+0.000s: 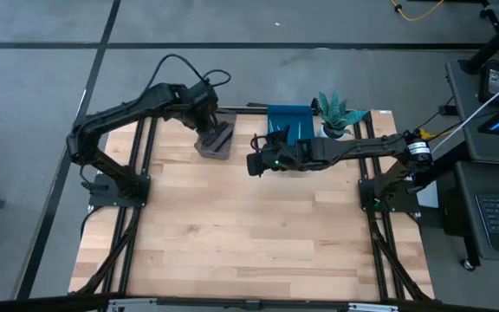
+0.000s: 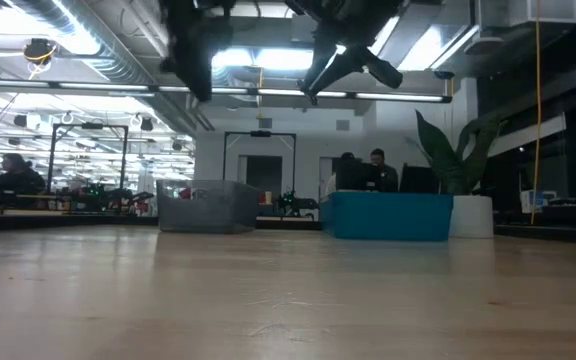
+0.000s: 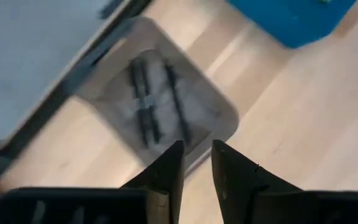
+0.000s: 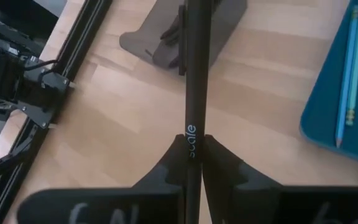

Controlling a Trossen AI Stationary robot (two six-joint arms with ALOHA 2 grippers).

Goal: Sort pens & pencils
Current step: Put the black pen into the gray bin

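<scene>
Pen [image 4: 194, 87] in right tool [image 4: 193, 163] — wrist view only

The left gripper [image 3: 196, 163] was held high above the table at the far left, its arm bent at the elbow, and its fingers [image 3: 169, 168] were parted by a narrow gap with nothing between them. The right gripper [image 4: 193, 154] was stretched leftward, raised, and was clamped on a black pen [image 4: 194, 74] projecting forward.
</scene>
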